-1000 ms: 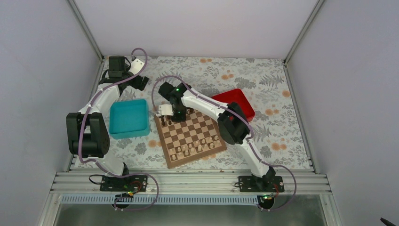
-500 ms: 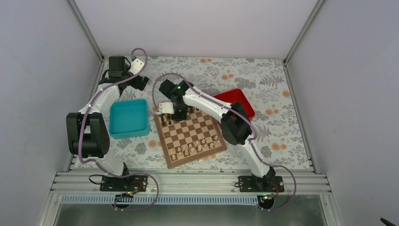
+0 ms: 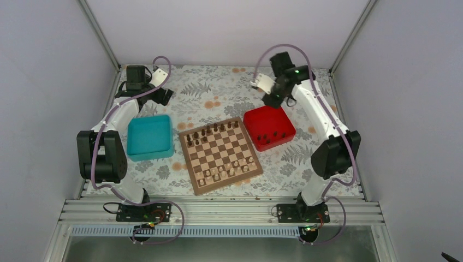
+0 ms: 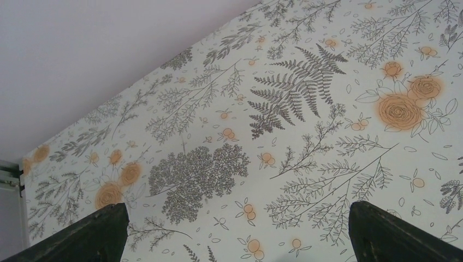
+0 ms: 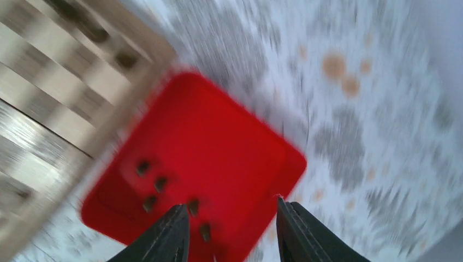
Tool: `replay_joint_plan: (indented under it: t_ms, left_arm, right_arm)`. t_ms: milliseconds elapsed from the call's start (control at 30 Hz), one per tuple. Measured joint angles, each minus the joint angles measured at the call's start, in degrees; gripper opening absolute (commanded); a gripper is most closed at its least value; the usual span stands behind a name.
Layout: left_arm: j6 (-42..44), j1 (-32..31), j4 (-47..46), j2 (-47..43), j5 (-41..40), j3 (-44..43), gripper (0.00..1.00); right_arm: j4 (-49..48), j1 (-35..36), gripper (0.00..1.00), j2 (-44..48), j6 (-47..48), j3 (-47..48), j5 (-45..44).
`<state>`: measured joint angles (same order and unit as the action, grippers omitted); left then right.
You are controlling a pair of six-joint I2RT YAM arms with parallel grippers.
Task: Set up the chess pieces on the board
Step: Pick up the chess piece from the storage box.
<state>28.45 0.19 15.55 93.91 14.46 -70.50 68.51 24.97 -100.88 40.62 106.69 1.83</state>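
Observation:
The board [image 3: 220, 153] lies at the middle of the table. Several dark chess pieces [image 3: 213, 131] stand along its far rows. More dark pieces [image 3: 271, 135] lie in the red tray [image 3: 266, 119], blurred in the right wrist view as dark pieces [image 5: 158, 183] in the red tray [image 5: 229, 136]. My right gripper [image 3: 271, 99] hangs over the tray's far edge; in its own view the right gripper [image 5: 230, 212] is open with nothing between the fingers. My left gripper [image 3: 162, 96] is at the back left. In the left wrist view the left gripper [image 4: 236, 208] is open over bare cloth.
Pale cream chessmen [image 3: 227, 172] fill the board's near rows. A teal tray [image 3: 149, 137] sits left of the board. The board's corner [image 5: 60, 82] shows upper left in the right wrist view. Enclosure walls and posts ring the flowered cloth.
My right arm swung from the board's far left corner to above the red tray at the back right, and its jaws opened. The left arm has not moved.

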Motion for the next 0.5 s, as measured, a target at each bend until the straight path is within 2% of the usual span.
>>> replay_joint_plan:
  t_ms: [133,300,500]
  left_arm:
    - [0.0,0.0,0.0,0.0,0.0,0.0,1.00]
    - [0.0,-0.1,-0.1,0.0,-0.2,0.1,1.00]
    - [0.0,-0.2,0.0,0.0,-0.7,0.1,1.00]
  right_arm:
    - [-1.9,-8.7,0.43,-1.1,0.4,-10.6,-1.5]
    - [-4.0,-7.7,0.42,-4.1,1.3,-21.0,-1.2]
    - [-7.5,-7.0,0.41,-5.5,2.0,-24.7,-0.6]
